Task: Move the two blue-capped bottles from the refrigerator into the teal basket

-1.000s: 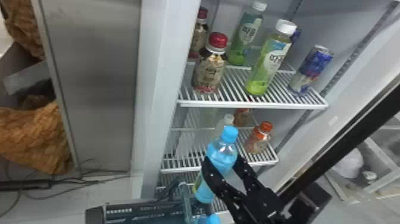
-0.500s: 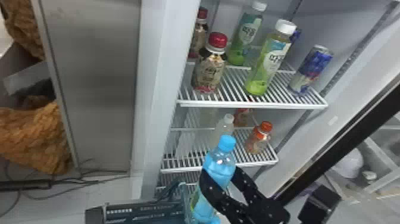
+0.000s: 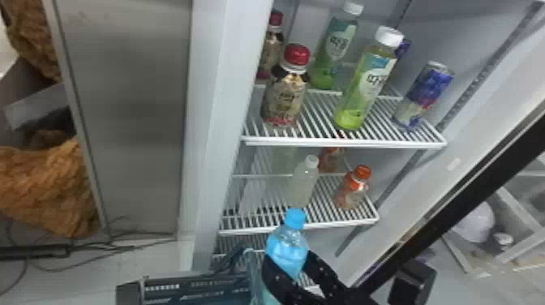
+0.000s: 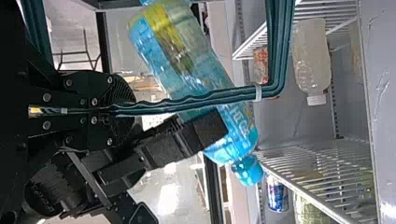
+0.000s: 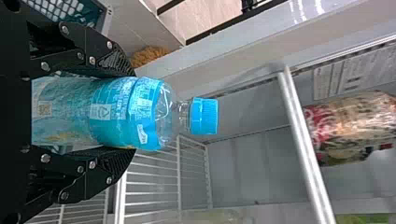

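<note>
Prog., my guess: 1 blue-capped bottle [image 3: 286, 249] off the shelves, clamped in R gripper [image 5: 133, 112] nr teal basket [image 5: 95, 11]; lowering + release left. 2nd bottle's status: can't tell. L wrist view adds bottle's base, L gripper [image 4: 133, 109] closed on basket handle [image 4: 187, 103]; head view adds stocked upper shelf [image 3: 344, 143], w/ red- & white-capped drinks.

The upper wire shelf [image 3: 344, 142] holds bottles [image 3: 367, 87] and cans [image 3: 428, 91].
</note>
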You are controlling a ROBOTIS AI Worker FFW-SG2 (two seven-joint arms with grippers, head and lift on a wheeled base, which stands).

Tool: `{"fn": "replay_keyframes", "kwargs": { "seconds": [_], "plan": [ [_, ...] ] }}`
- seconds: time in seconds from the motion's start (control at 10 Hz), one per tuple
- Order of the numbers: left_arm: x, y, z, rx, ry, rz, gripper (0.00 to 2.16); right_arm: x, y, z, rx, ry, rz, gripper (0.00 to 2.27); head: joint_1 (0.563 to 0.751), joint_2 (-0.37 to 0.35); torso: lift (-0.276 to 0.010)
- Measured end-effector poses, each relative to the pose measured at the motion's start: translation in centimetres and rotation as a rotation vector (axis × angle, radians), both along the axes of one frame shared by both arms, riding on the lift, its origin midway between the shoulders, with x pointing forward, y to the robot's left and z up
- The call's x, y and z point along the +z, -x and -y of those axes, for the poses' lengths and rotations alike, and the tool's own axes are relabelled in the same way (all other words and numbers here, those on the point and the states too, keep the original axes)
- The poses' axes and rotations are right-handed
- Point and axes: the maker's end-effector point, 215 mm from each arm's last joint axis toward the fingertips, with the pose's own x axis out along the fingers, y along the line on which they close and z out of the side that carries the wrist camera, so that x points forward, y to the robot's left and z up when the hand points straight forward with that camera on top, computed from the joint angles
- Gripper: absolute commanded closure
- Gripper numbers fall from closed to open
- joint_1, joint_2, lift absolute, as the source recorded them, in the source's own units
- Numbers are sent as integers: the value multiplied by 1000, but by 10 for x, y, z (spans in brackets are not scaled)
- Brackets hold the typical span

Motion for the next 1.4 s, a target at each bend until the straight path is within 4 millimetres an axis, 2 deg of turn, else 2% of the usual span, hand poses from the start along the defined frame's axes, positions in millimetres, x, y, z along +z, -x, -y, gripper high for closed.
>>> {"fn": "replay_keyframes", "kwargs": {
  "seconds": [0.2,0.4,0.7,0.9,1.4],
  "plan": [
    [0,0,0,0,0,0,1105,-18,0,-5,46,-25,-24,427,695,-350,-155],
    [-1,0,0,1,-3,-2,1105,-29,-3,-3,65,-23,-38,349,695,-350,-155],
    [0,0,0,0,1,-1,1105,-20,-10,3,58,-13,13,341,695,-350,-155],
    [0,0,0,0,2,0,1105,-6,-16,12,36,9,72,348,695,-350,-155],
    [1,0,1,1,3,-2,1105,71,-24,48,-111,150,327,340,695,-350,-155]
  ]
}}
